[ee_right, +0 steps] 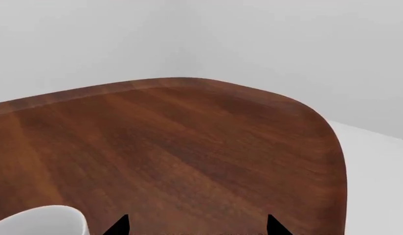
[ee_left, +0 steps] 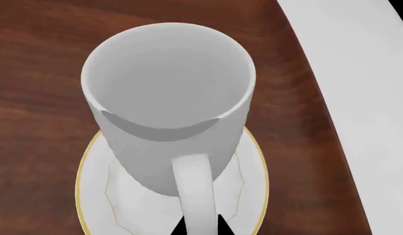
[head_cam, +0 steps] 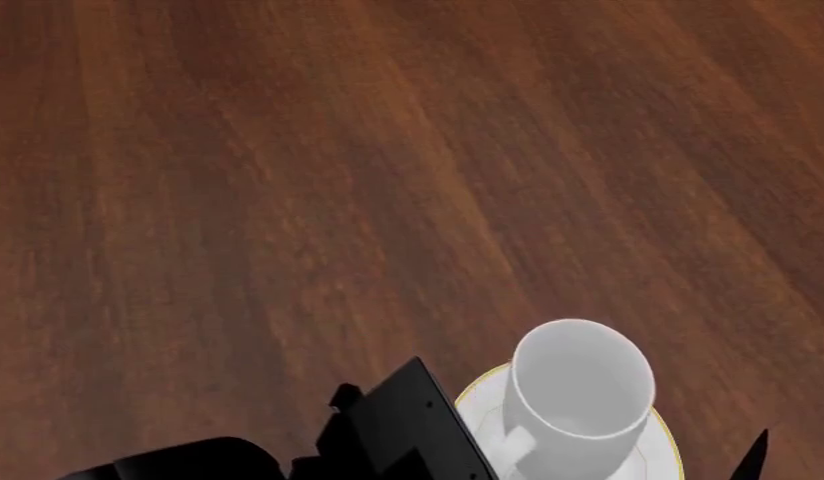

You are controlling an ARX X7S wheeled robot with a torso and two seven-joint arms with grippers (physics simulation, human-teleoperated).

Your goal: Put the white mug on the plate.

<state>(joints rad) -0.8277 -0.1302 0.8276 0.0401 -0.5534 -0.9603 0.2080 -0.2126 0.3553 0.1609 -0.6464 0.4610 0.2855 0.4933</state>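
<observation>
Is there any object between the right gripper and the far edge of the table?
No. In the right wrist view, only bare wood lies between the right gripper and the table edge; the white mug sits aside.

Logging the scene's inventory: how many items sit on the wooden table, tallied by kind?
Mugs: 1, the white mug
Plates: 1, the plate under it
Total: 2 items on the table
</observation>
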